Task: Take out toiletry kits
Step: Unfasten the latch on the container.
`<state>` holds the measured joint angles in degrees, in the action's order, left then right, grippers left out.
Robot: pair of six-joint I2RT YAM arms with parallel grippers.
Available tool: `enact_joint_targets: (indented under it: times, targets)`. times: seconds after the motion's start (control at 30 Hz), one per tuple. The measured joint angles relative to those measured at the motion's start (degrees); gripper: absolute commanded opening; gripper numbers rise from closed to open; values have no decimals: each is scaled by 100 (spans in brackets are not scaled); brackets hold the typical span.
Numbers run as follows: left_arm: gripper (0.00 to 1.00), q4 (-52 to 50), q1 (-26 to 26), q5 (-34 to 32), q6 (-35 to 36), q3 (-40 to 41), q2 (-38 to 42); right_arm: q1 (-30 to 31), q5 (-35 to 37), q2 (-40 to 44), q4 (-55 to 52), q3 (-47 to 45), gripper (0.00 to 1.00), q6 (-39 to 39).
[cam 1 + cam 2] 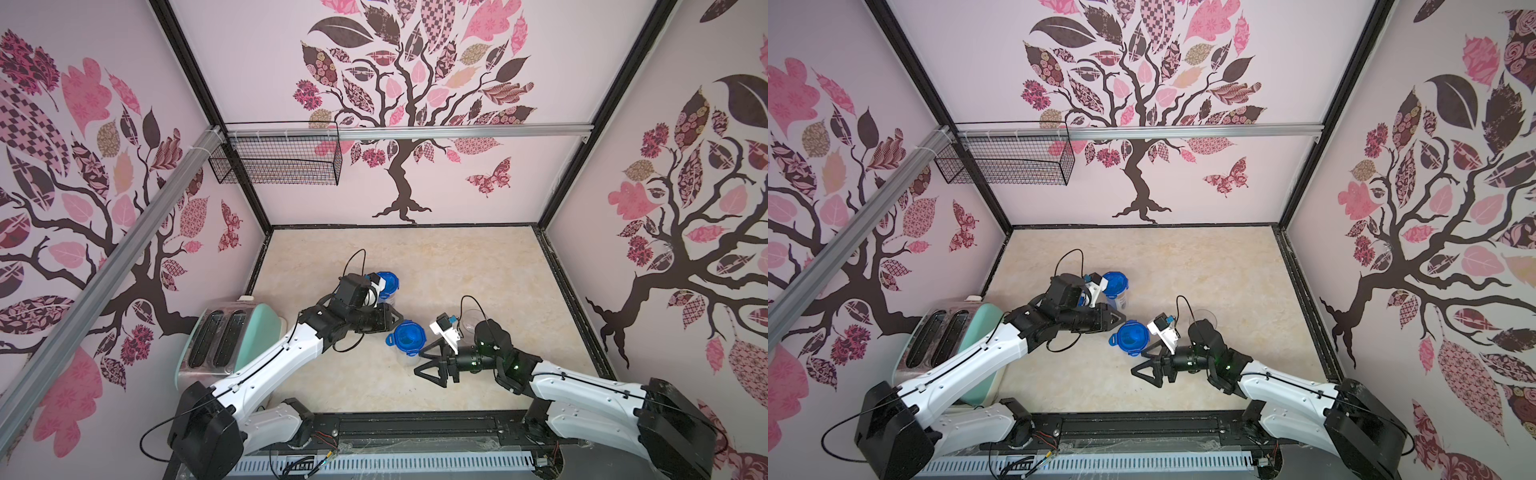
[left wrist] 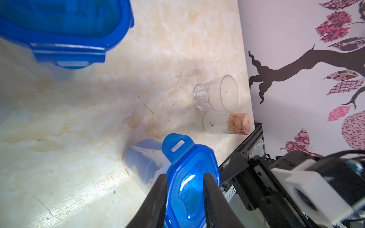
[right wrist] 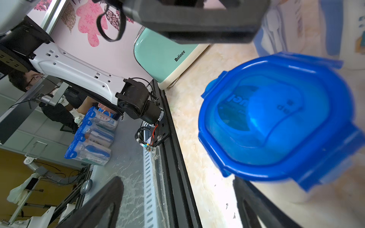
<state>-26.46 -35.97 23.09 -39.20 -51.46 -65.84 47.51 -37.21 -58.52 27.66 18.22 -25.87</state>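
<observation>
Your near jar (image 1: 409, 337) stands upright on the counter (image 1: 457, 266) with its lid (image 3: 276, 118) on, so the kit (image 2: 141, 158) is shut inside. You see it through the clear wall and the blue lid.

Your left gripper (image 2: 184, 175) hangs just above the lid's far edge. Its fingers are partly parted and clamp nothing. I judge it is placed there to steady the jar or reach a clip.

Your right gripper (image 1: 420, 363) sits low at the jar's near side, spread wide and empty. The jar is just beside one finger, not between the two, probably ready for a hold on the body. Whether the clips are undone cannot be told.

The far jar (image 1: 386, 286), also lidded, stands just beyond the left gripper.
</observation>
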Motion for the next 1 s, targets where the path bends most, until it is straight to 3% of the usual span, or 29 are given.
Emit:
enact_joint_targets:
  times: [0.2,0.53,1.0]
  targets:
    - [35,595,-162,476,-284,225,254,-50,203,238,-39,-149,88,44]
    - [33,1912,-577,1119,-752,859,-413,-387,299,310,354,-656,85,-170]
    - [13,2758,-577,1329,-946,1176,-728,-389,173,79,802,-852,84,-354]
